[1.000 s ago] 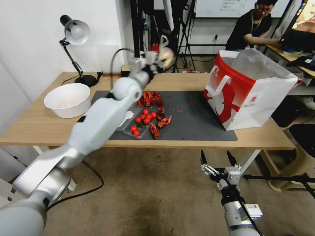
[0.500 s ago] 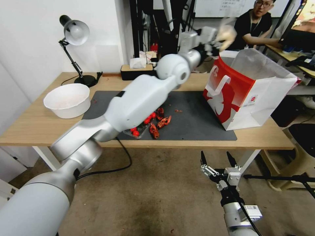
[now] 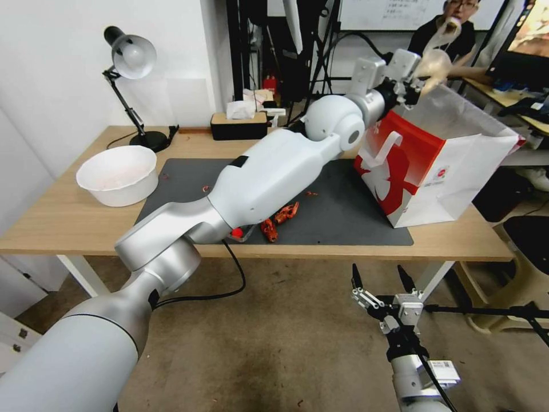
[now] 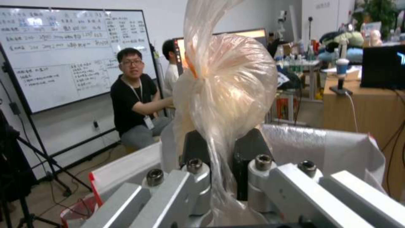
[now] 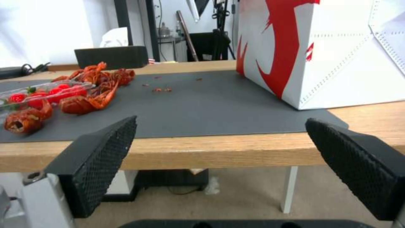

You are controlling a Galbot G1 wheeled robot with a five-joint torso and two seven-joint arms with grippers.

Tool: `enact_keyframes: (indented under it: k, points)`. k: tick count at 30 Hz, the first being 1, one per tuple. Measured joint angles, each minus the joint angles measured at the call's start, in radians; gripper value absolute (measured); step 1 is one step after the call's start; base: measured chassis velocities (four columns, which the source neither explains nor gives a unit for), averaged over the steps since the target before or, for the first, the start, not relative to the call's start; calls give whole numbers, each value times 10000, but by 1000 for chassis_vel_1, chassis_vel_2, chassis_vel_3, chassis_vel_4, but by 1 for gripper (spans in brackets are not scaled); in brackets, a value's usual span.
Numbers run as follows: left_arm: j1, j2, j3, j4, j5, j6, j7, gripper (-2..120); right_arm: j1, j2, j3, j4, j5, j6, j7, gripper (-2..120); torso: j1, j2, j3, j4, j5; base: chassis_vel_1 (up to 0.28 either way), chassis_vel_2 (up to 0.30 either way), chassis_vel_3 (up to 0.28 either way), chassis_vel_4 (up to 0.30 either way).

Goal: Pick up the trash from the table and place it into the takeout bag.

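Observation:
My left gripper (image 3: 416, 77) is shut on a clear plastic bag with a pale bun (image 3: 434, 60) and holds it up over the near top edge of the takeout bag (image 3: 440, 160). In the left wrist view the black fingers (image 4: 249, 148) pinch the twisted plastic of the bun bag (image 4: 230, 85), with the takeout bag's silvery lining (image 4: 320, 148) just beyond. The red and white takeout bag stands open at the table's right end. My right gripper (image 3: 380, 277) is held open in front of the table's front edge, fingers spread wide (image 5: 219, 126), facing the takeout bag (image 5: 320, 47).
Red crayfish shells (image 3: 280, 216) and a clear tray of cherry tomatoes (image 5: 50, 93) lie on the grey mat (image 3: 337, 212). At the left stand a big white bowl (image 3: 117, 174) and a desk lamp (image 3: 131, 57). A black tissue box (image 3: 239, 127) sits at the back.
My left arm has swung right, from above the back of the mat to above the takeout bag, carrying the bun bag. The right arm has stayed put.

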Motion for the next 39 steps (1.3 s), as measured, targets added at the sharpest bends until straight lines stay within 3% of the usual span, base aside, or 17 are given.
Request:
enact_keyframes:
  k: [16,19,22,27,29,30,34,39]
  points:
    - [18,11,388,118,146,-20,51,7,16,-6,6,-52,18,37,-2,100,0,-1,0,1,-2,0,0,0,0]
    - [32,18,433,131,157,-23,49,13,27,-8,0,-59,22,37,-3,100,1,-2,1,2,-2,0,0,0,0]
    - [38,23,464,130,163,-24,43,28,39,-8,-11,-68,24,38,-6,100,0,-2,0,1,-2,0,0,0,0]
    - [38,24,490,114,163,-25,39,38,45,-8,-15,-70,24,38,-7,100,0,-2,1,1,-1,0,0,0,0]
    - [40,23,518,62,160,-32,40,54,47,-1,-16,-72,24,38,-10,100,0,-2,0,0,-1,0,0,0,0]
    - [40,23,518,62,160,-32,40,54,47,-1,-16,-72,24,38,-10,100,0,-2,0,0,-1,0,0,0,0]
    - [58,27,518,16,165,-33,36,73,55,7,-14,-72,24,38,-12,100,1,-2,1,1,-1,0,0,0,0]
    - [58,28,518,6,168,-33,36,82,58,17,-15,-73,25,38,-12,100,0,-2,0,1,-1,0,0,0,0]
